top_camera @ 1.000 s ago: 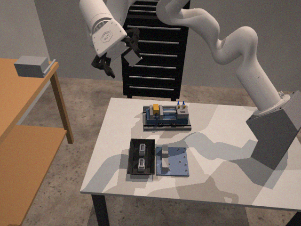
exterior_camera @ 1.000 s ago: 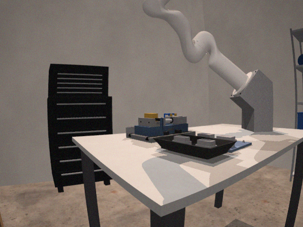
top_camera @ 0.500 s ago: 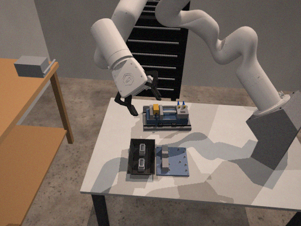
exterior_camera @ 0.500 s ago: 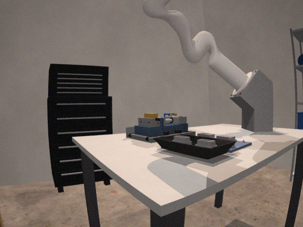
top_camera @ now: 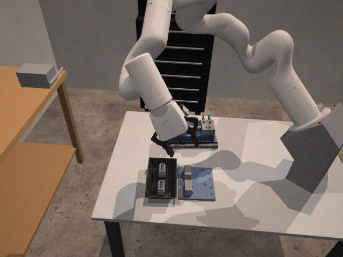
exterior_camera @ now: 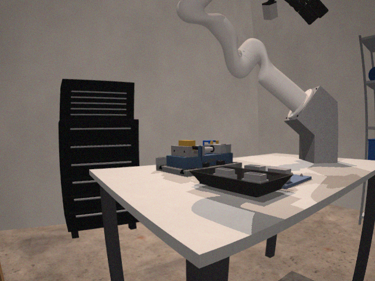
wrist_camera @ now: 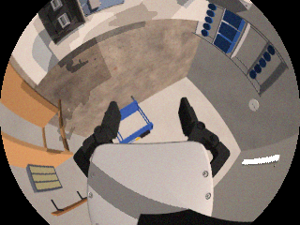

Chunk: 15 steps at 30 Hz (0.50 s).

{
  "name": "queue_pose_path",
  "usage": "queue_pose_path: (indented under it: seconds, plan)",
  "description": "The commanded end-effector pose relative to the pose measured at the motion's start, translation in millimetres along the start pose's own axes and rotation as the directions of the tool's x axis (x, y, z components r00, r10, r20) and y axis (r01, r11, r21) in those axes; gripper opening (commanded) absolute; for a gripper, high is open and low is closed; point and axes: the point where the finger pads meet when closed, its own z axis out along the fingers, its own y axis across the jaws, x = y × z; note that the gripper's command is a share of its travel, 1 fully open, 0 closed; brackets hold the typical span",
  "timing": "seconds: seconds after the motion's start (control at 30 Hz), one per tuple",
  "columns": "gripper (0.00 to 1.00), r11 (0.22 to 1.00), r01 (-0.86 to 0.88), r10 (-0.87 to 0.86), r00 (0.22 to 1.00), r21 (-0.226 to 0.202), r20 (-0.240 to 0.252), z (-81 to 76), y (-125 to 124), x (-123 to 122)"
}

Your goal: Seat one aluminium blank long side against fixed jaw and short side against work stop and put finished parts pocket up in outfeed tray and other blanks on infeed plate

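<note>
My gripper (top_camera: 184, 148) is open and empty, high in the air above the table; it also shows at the top edge of the exterior view (exterior_camera: 306, 10) and in the wrist view (wrist_camera: 149, 109). It hides part of the blue vise (top_camera: 202, 135) in the top view. The vise (exterior_camera: 197, 157) carries a yellow block (exterior_camera: 186, 142) on its left end block. The black outfeed tray (top_camera: 161, 178) holds two pocketed finished parts (top_camera: 162, 169) (top_camera: 161, 187), lying flat. The blue infeed plate (top_camera: 197, 183) holds two grey blanks (top_camera: 188, 171) (top_camera: 188, 188).
A black tool cabinet (top_camera: 180, 55) stands behind the table. An orange workbench (top_camera: 22, 124) with a grey box (top_camera: 36, 75) is at the left. The arm's grey pedestal (top_camera: 313, 149) stands on the table's right side. A shelf frame (exterior_camera: 368, 91) is at the far right.
</note>
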Motion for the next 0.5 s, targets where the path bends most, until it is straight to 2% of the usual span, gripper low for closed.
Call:
queue_pose_path:
  seconds: [0.0,0.1,0.3,0.37,0.43,0.47]
  plan:
    - [1.00,0.998,-0.007,0.013,0.996,0.063,-0.087,27.4,-8,28]
    - [1.00,0.995,-0.003,0.016,0.991,0.097,-0.134,42.1,-13,44]
    - [1.00,0.979,0.030,0.022,0.967,0.201,-0.254,81.3,-28,92]
    - [1.00,0.977,0.034,0.022,0.965,0.210,-0.262,84.2,-29,96]
    - [1.00,0.961,0.068,0.021,0.948,0.269,-0.316,103.7,-36,121]
    - [1.00,0.960,0.070,0.021,0.948,0.271,-0.319,104.5,-36,122]
